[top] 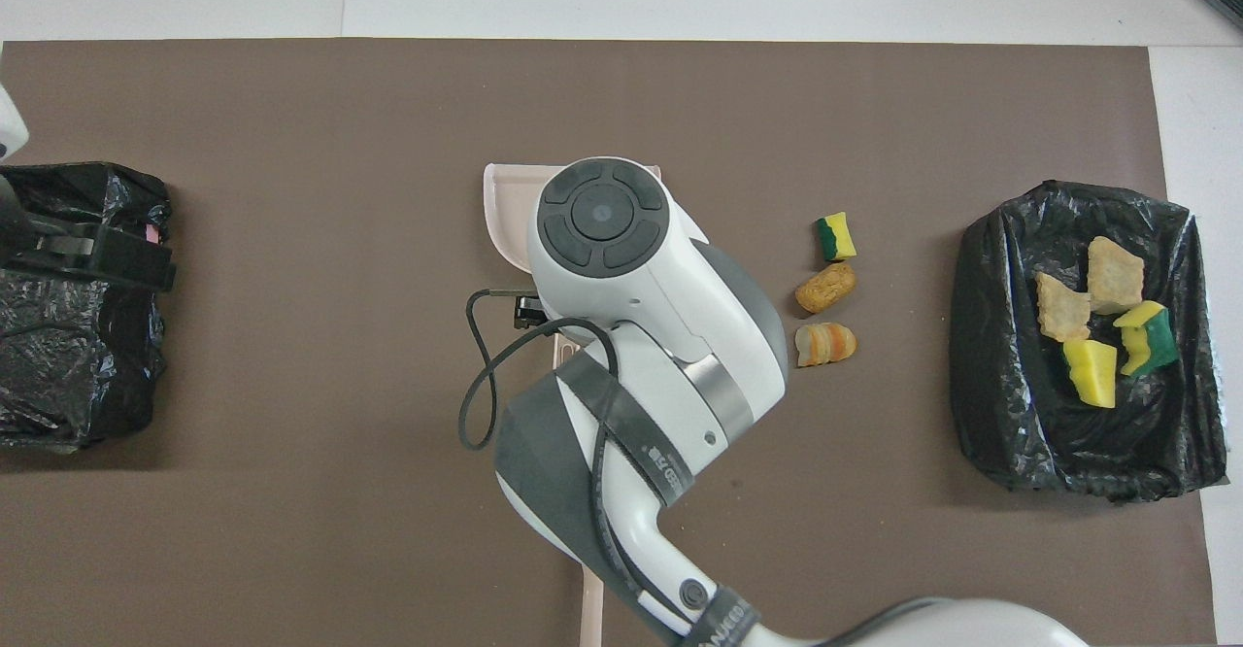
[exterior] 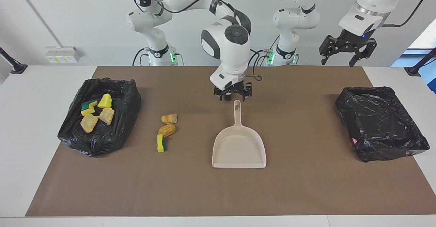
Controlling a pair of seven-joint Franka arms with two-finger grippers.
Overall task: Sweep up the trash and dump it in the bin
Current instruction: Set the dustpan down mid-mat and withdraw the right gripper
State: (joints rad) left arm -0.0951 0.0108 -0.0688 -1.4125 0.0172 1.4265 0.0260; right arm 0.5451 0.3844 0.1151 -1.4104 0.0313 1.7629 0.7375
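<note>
The beige dustpan (exterior: 238, 148) lies flat on the brown mat (exterior: 306, 186) mid-table, its handle (exterior: 237, 112) pointing at the robots. My right gripper (exterior: 234, 96) hangs open just above the handle's tip, holding nothing. In the overhead view the right arm hides most of the pan (top: 503, 208). Three trash scraps lie on the mat beside the pan, toward the right arm's end: a striped lump (exterior: 169, 118) (top: 825, 344), an orange lump (exterior: 167, 130) (top: 825, 288) and a sponge piece (exterior: 160, 143) (top: 835, 236). My left gripper (exterior: 340, 58) waits open, high over the black-bagged bin at the left arm's end.
A black-bagged bin (exterior: 115, 131) (top: 1000, 414) at the right arm's end holds several scraps. A second black-bagged bin (exterior: 381, 141) (top: 68, 375) stands at the left arm's end. A beige strip (top: 590, 618) shows under the right arm, nearer to the robots than the pan.
</note>
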